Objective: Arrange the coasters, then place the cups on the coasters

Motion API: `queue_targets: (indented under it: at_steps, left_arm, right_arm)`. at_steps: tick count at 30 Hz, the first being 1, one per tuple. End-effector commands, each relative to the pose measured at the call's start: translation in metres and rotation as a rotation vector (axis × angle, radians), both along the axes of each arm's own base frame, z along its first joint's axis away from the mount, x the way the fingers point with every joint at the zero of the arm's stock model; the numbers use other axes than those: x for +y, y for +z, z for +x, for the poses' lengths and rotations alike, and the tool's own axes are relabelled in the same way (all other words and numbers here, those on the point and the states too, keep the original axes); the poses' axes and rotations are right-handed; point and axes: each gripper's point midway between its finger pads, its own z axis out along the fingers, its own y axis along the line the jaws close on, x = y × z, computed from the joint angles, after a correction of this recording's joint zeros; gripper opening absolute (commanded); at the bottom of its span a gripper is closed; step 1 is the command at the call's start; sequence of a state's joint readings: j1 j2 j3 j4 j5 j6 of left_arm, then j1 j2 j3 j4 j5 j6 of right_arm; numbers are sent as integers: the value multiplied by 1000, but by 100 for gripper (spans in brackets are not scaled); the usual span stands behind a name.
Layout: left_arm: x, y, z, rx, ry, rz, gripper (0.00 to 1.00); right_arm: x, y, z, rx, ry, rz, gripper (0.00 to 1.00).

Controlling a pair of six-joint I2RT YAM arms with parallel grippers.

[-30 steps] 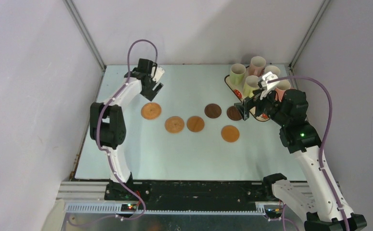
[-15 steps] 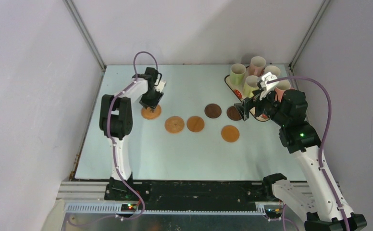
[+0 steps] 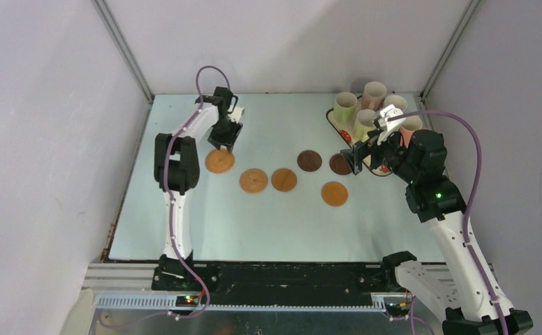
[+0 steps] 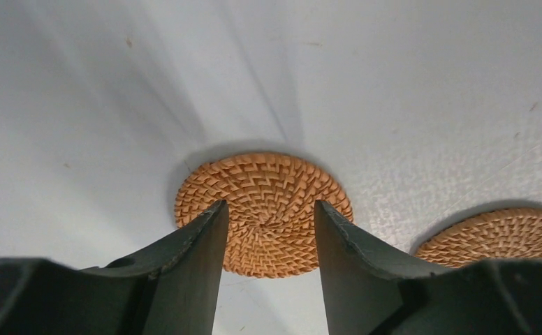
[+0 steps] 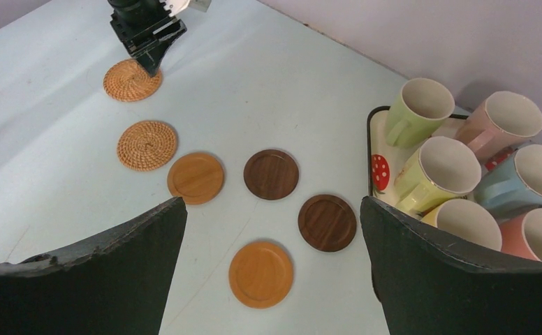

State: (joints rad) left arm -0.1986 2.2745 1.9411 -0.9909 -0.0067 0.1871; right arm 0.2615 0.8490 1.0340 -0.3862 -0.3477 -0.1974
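Six coasters lie spread across the table: a woven one (image 3: 219, 160) at the left, a second woven one (image 3: 253, 181), a tan wooden one (image 3: 283, 179), two dark brown ones (image 3: 309, 160) (image 3: 339, 164) and another tan one (image 3: 334, 193). My left gripper (image 3: 222, 144) (image 4: 268, 209) points down at the far edge of the leftmost woven coaster (image 4: 262, 213), open, nothing between its fingers. The cups (image 5: 439, 171) stand packed on the tray (image 5: 371, 143) at the back right. My right gripper (image 3: 355, 160) (image 5: 273, 202) hovers wide open beside the tray, above a dark coaster (image 5: 327, 222).
Grey enclosure walls close in the table on three sides, with metal posts (image 3: 125, 52) at the back corners. The strawberry-print tray (image 3: 332, 120) sits against the right wall. The left arm's purple cable (image 3: 209, 71) loops above its wrist.
The left arm has swung in from the far side and its gripper hovers above the table by the leftmost woven coaster's edge. The right arm has stayed still.
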Motion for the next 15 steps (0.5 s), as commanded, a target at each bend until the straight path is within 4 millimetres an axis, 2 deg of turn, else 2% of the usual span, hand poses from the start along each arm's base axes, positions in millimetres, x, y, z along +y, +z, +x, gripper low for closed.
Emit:
queue_targets:
  at_steps: [1, 2, 3, 4, 5, 6, 7, 8, 9, 10, 11, 12, 13, 15]
  left_arm:
    - [-12, 21, 4, -22, 64, -92, 61]
    - [-12, 34, 5, -57, 74, -110, 65]
    - [-13, 34, 3, -68, 89, -130, 75]
    - [-10, 49, 3, -105, 110, -150, 78]
    - [-10, 45, -2, -101, 119, -167, 84]
    - [-8, 54, -5, -119, 139, -191, 87]
    - [-8, 48, -12, -96, 148, -219, 92]
    - [-10, 52, -14, -106, 161, -245, 95]
    - [-12, 41, -26, -66, 165, -272, 98]
    - [-15, 39, -28, -64, 187, -295, 99]
    - [-18, 28, -39, -24, 192, -314, 99]
    - [-20, 24, -39, -21, 204, -331, 99]
    - [-23, 15, -48, 11, 211, -345, 100]
    - [-27, 8, -51, 24, 227, -374, 100]
  right_arm:
    - [-5, 10, 5, -50, -22, -4, 100]
    - [-5, 10, 5, -49, -22, -4, 100]
    - [-4, 10, 6, -46, -20, -3, 100]
    - [-3, 9, 6, -42, -19, -3, 100]
    - [-2, 7, 6, -38, -15, -2, 100]
    - [-1, 7, 6, -36, -11, -3, 100]
    - [0, 5, 7, -30, -9, -6, 100]
    - [1, 4, 8, -29, -5, -8, 100]
    - [2, 3, 9, -28, -6, -11, 100]
    - [4, 2, 9, -30, -2, -12, 100]
    - [4, 2, 9, -31, -2, -13, 100]
    - [5, 2, 9, -32, -1, -13, 100]
    - [5, 2, 9, -32, -2, -13, 100]
    - [4, 2, 10, -33, -6, -13, 100]
